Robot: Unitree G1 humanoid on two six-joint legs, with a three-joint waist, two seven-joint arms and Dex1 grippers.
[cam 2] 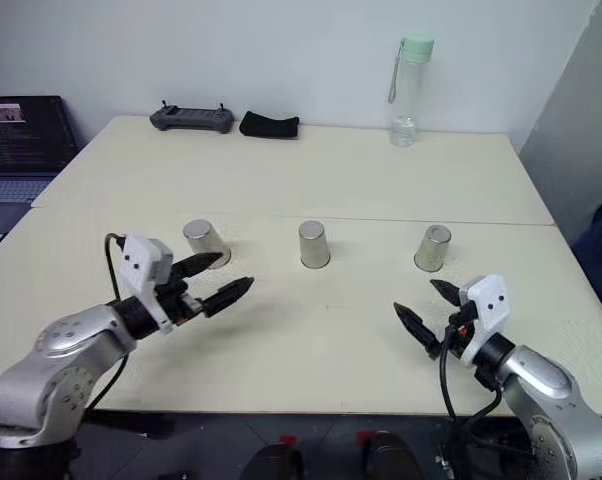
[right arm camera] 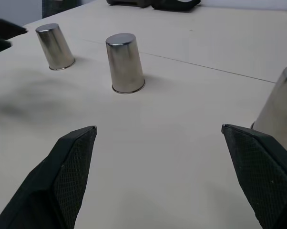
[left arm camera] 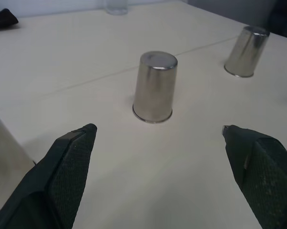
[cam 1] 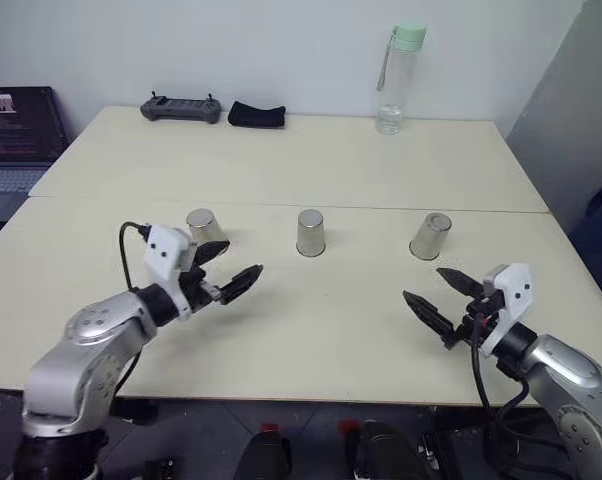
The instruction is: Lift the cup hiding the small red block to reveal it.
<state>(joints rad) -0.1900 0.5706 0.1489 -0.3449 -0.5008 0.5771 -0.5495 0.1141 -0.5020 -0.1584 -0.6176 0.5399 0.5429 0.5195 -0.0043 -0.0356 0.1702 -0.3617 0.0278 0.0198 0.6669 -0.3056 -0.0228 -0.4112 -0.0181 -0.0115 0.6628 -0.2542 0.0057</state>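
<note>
- Cups: three small shiny silver metal tumblers, slightly tapered, are standing upside down in a row across the cream tabletop [cam 1: 311, 330] — left cup [cam 1: 205, 227], middle cup [cam 1: 310, 232], right cup [cam 1: 431, 236]. All are well apart from each other and look identical.
- Small red block is not showing; presumably hiding under one cup, cannot tell which.
- Handling guess: thin metal, likely light and stiff, with slick tapered walls that could slip. Best to pinch across the side walls around mid-height, squarely, and lift straight up; a crooked squeeze may tip it or drag the block.
- Left gripper [cam 1: 233, 268] is hovering well above the table, pointing roughly level and inward. Its black fingers [left arm camera: 69, 164] are spread wide and empty. It is just beside the left cup, with the middle cup framed ahead in the left wrist view.
- Right gripper [cam 1: 439, 297] is hovering near the table's front edge, angling inward, fingers [right arm camera: 69, 164] splayed, gripping nothing. Right cup is near its outer finger.
</note>
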